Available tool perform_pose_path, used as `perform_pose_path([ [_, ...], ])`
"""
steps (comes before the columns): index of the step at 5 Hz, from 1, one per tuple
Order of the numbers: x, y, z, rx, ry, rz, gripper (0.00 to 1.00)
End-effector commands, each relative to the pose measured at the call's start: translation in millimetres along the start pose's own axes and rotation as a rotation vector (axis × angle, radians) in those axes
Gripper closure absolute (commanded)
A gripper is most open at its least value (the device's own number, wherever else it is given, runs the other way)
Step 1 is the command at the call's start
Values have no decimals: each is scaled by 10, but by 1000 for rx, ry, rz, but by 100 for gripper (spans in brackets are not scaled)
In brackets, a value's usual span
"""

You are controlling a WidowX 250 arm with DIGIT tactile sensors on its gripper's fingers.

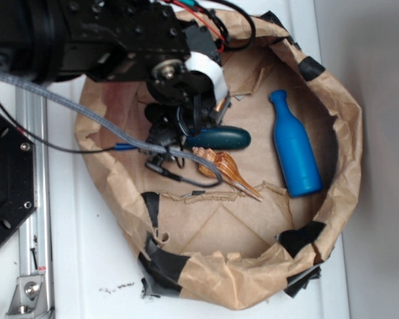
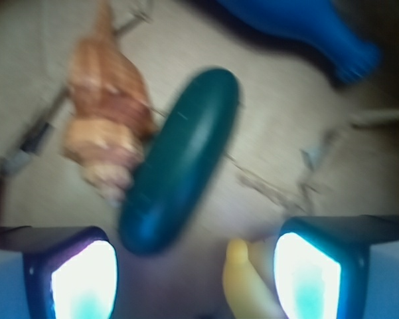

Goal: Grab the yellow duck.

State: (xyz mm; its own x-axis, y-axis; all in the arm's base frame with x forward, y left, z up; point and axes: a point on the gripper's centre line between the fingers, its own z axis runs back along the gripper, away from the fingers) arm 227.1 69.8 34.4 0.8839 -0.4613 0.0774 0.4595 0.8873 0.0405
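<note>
- A white surface [image 1: 86, 266] carries a shallow nest of crumpled brown paper [image 1: 252, 279], patched with black tape; a grey wall runs along the 3 o'clock side of the exterior view.
- Inside the nest lie a blue bottle [image 1: 295, 146] toward 3 o'clock, a dark green oval [image 1: 219, 138] near the middle, and a tan spiral seashell [image 1: 222, 169] touching it on its 6 o'clock side.
- The black arm reaches in from 10 o'clock, and the pincer [image 1: 176, 129] hangs low over the paper at the oval's 9 o'clock end.
- In the exterior view the yellow duck is hidden beneath the arm.
- In the wrist view, which is blurred, the yellow duck [image 2: 249, 282] shows as a yellow rounded shape at 6 o'clock, lying between the two fingers [image 2: 305, 279] and nearer the one at 4 o'clock.
- The pincer [image 2: 196, 279] is released: its jaws stand wide apart with the duck in the gap, and I cannot tell whether either pad touches it.
- The green oval's near end also sits between the jaws, just beside the duck toward 9 o'clock.
- Progress, as I judge it: the approach and lining-up look nearly done, with the duck bracketed; the closing and the lift are left.
- The risk appears to be pinching the oval along with the duck.
</note>
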Motion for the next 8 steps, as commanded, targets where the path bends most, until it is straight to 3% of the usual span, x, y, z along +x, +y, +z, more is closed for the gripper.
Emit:
perform_pose_path([
  [1, -111, 66, -3, 34, 33, 37, 0],
  [2, -139, 92, -38, 47, 52, 34, 0],
  [3, -294, 185, -135, 47, 112, 84, 0],
  [5, -155, 182, -33, -4, 16, 126, 0],
  [7, 122, -113, 248, -5, -38, -22, 0],
  [8, 204, -130, 317, -5, -57, -16, 0],
])
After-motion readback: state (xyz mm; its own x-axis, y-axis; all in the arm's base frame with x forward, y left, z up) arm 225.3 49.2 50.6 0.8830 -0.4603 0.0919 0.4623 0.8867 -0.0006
